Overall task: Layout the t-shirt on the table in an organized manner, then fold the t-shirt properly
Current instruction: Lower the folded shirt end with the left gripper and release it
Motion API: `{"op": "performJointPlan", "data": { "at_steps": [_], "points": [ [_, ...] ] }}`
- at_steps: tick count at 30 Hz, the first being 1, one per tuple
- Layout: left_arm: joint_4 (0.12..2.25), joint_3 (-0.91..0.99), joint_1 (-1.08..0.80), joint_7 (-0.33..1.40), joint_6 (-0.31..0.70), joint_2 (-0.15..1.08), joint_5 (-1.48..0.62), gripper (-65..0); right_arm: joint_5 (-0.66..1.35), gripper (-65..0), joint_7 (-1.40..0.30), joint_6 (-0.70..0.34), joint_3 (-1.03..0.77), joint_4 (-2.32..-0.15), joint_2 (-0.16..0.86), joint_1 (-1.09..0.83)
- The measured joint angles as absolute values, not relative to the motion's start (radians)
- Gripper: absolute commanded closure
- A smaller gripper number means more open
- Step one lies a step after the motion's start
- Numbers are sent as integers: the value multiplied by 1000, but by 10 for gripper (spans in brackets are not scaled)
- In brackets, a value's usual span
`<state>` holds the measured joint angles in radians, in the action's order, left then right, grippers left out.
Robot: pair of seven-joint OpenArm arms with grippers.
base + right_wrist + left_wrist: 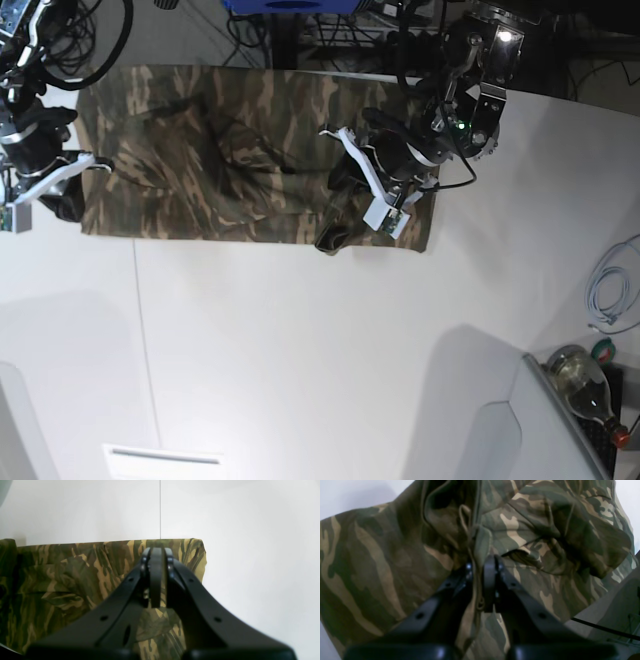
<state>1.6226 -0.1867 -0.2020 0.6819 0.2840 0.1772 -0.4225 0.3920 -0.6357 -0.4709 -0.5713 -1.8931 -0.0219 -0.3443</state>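
The t-shirt (230, 160) lay spread along the far edge of the table (300, 350). My left gripper (480, 567) pinched a raised fold of it; my right gripper (156, 552) was pressed together at its opposite end.

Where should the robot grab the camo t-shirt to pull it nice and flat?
Probably by its edges. The t-shirt lies spread on the table, bunched on the side by the left gripper, which is shut on a raised fold. The right gripper is shut at the opposite edge. Pinching thin edges from the outer sides lets the arms pull apart.
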Motion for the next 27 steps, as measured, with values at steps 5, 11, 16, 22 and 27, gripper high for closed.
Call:
{"op": "performJointPlan", "data": {
  "at_steps": [5, 11, 16, 22, 27],
  "points": [
    [1623, -192, -202, 682, 284, 178, -422, -296, 392, -17, -636, -471, -571, -1893, -22, -344],
    [1624, -319, -170, 685, 286, 185, -424, -332, 392, -17, -636, -471, -569, -1893, -22, -344],
    [1628, -433, -144, 686, 287, 188, -428, -309, 392, -17, -636, -471, -569, -1893, -22, -344],
    [1660, -558, -101, 688, 288, 186, -433, -235, 392, -17, -636, -471, -569, -1893, -22, -344],
    [1819, -432, -146, 685, 286, 255, -432, -3, 392, -17, -635, -471, -571, -1893, -21, -346]
  ]
}}
